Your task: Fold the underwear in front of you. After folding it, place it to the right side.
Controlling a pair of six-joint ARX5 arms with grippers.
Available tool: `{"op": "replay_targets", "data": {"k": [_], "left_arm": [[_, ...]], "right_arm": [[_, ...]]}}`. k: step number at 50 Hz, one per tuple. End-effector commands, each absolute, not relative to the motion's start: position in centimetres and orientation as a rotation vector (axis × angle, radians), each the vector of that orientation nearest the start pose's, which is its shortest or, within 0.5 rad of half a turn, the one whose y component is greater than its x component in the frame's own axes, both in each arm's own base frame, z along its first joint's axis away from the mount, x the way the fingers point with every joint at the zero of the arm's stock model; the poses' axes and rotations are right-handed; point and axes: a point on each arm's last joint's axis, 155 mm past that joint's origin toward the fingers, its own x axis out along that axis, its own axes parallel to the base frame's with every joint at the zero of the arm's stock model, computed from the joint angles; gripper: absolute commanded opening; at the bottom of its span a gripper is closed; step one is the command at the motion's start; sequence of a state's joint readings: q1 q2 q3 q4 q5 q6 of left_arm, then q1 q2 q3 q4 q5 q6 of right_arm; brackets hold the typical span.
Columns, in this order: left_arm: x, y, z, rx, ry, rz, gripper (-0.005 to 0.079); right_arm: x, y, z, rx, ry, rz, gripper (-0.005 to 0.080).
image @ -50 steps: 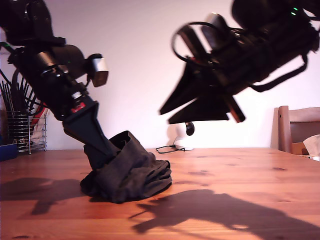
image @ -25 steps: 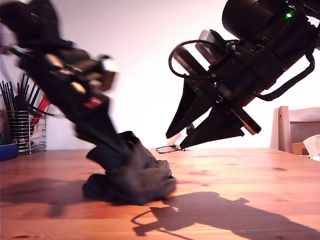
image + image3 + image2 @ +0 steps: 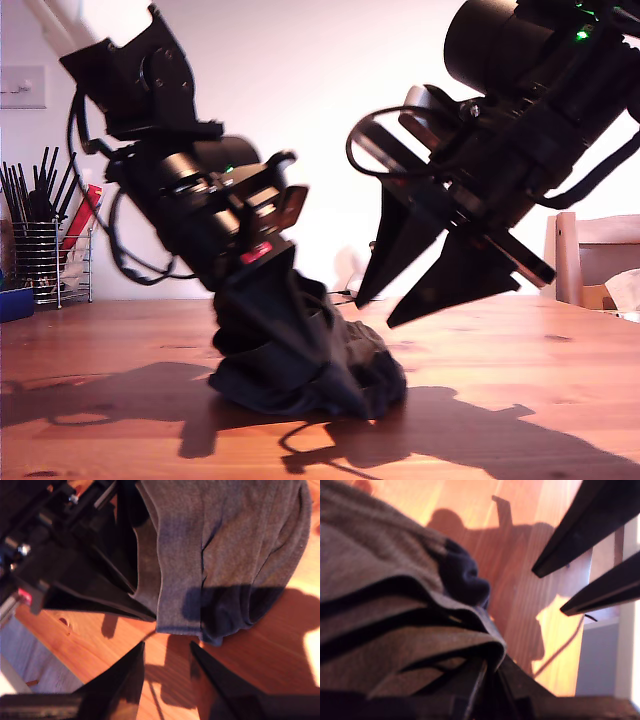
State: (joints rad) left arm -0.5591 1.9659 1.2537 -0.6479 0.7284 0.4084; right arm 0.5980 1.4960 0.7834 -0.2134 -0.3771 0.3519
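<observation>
Fingers of my first gripper (image 3: 335,385) are clamping a bunch of the underwear (image 3: 300,355): in the first wrist view the cloth (image 3: 395,630) is folding over and between them. My second gripper (image 3: 395,300) is hanging in the air, fingers (image 3: 127,677) apart with nothing between them, its tips just above the bundle and slightly toward the exterior view's right of it.

Change over the last second: the arm carrying my first gripper is leaning much further toward the exterior view's right than it was, and the bundle is travelling with it across the table (image 3: 560,370), no longer sitting where it lay a second ago. My second gripper has come lower and nearer the cloth.

Reading of this: the garment is being dragged or turned over rather than laid flat; it is lying bunched near the middle of the table, so the fold looks unfinished and placement to the side is not yet done.

Writing: none legible. A red patch (image 3: 255,253) on the first arm may be a label, but motion blur is hiding any text. No garment label is showing.
</observation>
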Motion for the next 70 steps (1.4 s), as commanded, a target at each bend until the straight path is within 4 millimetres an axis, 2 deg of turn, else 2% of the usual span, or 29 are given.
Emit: {"op": "replay_targets", "data": {"k": [1, 11, 19, 42, 59, 70], "left_arm": [[26.4, -30.7, 3.1, 0.158, 1.215, -1.337, -0.0023], [27.4, -29.9, 4.2, 0.136, 1.236, -1.309, -0.0023], [27.9, -29.2, 4.3, 0.121, 1.244, -1.290, -0.0023], [29.1, -27.1, 3.6, 0.125, 1.277, -1.211, -0.0023], [29.6, -26.0, 3.7, 0.091, 1.289, -1.195, -0.0023], [29.1, -26.1, 4.1, 0.060, 1.298, -1.216, -0.0023]], "right_arm": [[26.5, 27.0, 5.3, 0.192, 1.123, 0.723, 0.0249], [26.7, 28.7, 4.6, 0.227, 1.118, 0.734, 0.0249], [27.0, 29.5, 4.0, 0.254, 1.118, 0.726, 0.0250], [29.4, 29.2, 4.0, 0.240, 1.027, 0.640, 0.0265], [29.0, 29.9, 2.9, 0.248, 1.049, 0.636, 0.0277], [28.8, 31.3, 3.6, 0.255, 1.032, 0.667, 0.0281]]}}
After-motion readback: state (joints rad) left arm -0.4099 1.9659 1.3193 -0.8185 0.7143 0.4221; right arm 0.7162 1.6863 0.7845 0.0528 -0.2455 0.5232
